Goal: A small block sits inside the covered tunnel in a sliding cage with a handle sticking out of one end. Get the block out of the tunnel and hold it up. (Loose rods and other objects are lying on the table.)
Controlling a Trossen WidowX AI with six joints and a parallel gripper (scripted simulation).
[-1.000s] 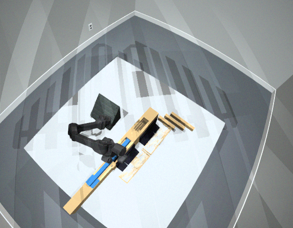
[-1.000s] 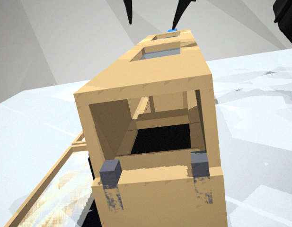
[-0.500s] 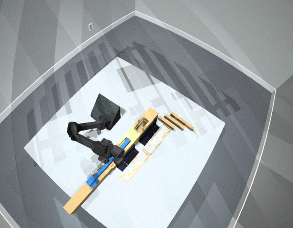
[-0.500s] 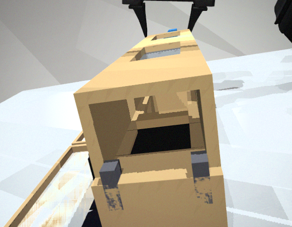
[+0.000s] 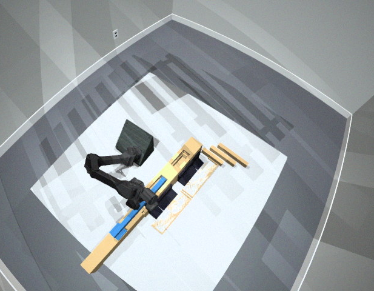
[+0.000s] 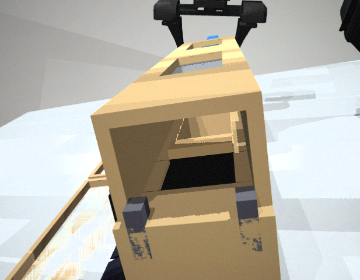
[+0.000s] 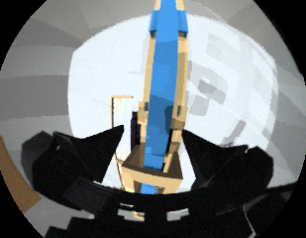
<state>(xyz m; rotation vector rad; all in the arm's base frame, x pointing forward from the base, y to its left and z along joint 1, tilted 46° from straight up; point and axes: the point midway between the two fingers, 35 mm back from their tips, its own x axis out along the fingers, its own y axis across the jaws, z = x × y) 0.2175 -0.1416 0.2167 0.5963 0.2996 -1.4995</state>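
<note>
Wooden beam point(image 5: 99, 255), pale: extends past the table's point(image 5: 240, 200) lower-left edge, in the top view. Blue bar point(image 5: 127, 219) point(image 6: 212, 37) point(image 7: 164, 64), long, with a crosspiece: lies along the wooden channel, its other end at the covered tunnel point(image 5: 193, 143) point(image 6: 180, 93). Dark box point(image 5: 135, 140): nearer the table's left corner than its right, beneath the arm's base. Tool point(image 5: 143, 200) point(image 6: 210, 45) point(image 7: 153, 130), black: wide open, holding nothing, fingers either side of the bar. Small block: location cannot be told. Black pieces, beside the tunnel. Rods point(image 5: 233, 154), three, wooden: toward the right corner.
</note>
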